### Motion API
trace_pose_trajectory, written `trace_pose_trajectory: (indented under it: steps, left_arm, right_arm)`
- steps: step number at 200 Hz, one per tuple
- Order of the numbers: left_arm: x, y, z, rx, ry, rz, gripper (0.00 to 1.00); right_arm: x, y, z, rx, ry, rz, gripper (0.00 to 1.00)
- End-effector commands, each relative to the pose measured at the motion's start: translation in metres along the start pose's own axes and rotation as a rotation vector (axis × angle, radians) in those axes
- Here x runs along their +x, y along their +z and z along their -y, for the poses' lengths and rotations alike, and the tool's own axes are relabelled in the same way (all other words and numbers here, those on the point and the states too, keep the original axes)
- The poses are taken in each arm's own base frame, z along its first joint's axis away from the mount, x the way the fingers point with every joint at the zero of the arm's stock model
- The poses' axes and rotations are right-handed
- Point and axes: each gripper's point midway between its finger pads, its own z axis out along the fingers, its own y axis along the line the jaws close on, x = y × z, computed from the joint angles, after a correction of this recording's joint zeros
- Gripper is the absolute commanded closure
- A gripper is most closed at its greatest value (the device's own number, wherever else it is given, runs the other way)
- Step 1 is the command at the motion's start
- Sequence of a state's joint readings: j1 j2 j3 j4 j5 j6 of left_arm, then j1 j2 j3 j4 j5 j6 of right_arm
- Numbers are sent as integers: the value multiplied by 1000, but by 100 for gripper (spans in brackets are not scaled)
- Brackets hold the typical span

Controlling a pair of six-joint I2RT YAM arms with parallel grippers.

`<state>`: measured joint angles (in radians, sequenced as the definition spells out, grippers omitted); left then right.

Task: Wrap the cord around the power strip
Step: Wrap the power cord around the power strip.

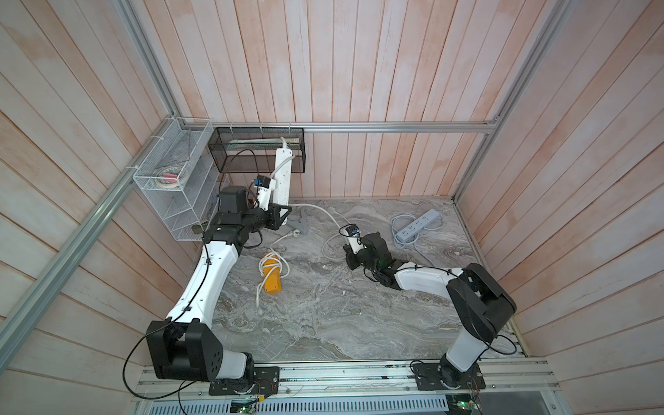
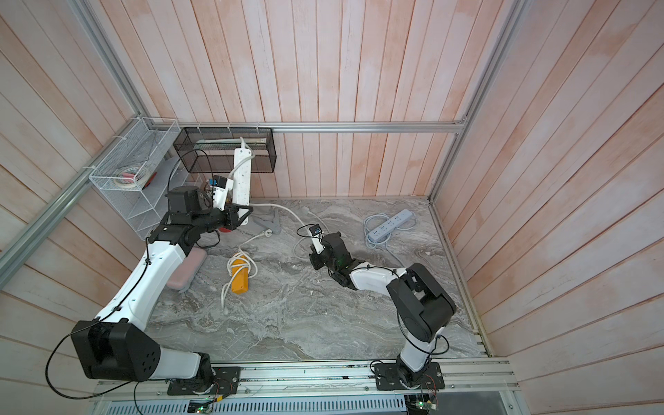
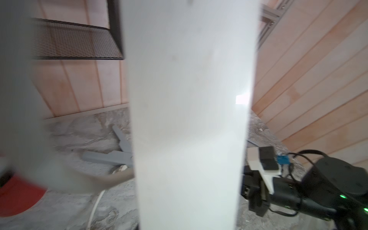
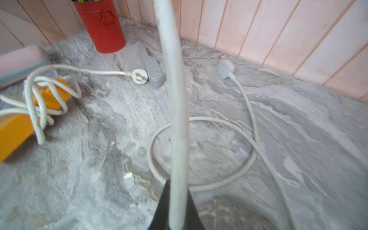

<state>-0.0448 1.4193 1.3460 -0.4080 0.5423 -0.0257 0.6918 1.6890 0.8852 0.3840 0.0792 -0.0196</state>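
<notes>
Grip check: left pincer holds power strip upright at counter's eleven o'clock (cord trailing off); right pincer, near centre, clenched on that white cord.

Three power strips, two baskets

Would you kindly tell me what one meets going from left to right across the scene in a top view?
white wire basket → orange power strip → right gripper → blue-grey power strip. The raised white power strip overlaps the orange one, so it is left out.
</notes>
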Motion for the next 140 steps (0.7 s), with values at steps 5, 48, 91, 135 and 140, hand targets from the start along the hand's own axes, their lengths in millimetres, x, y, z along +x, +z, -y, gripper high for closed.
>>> trace_pose_trajectory:
  steps: [5,48,91,135,140]
  left_arm:
    - [-23,-10,-48,-262,75,20,100]
    - [16,27,-77,-410,156,-152,100]
    - [75,60,-43,-325,244,-350,100]
    - [139,72,42,-45,399,-552,100]
    - [148,71,57,3,417,-581,100]
  right_arm:
    - [30,-24,33,171,-208,-110,100]
    - [-8,-65,47,282,-333,0,100]
    - [-94,-110,15,107,-348,281,100]
    - [-193,-127,-6,-69,-339,456,100]
    - [-203,-126,-5,-86,-331,457,100]
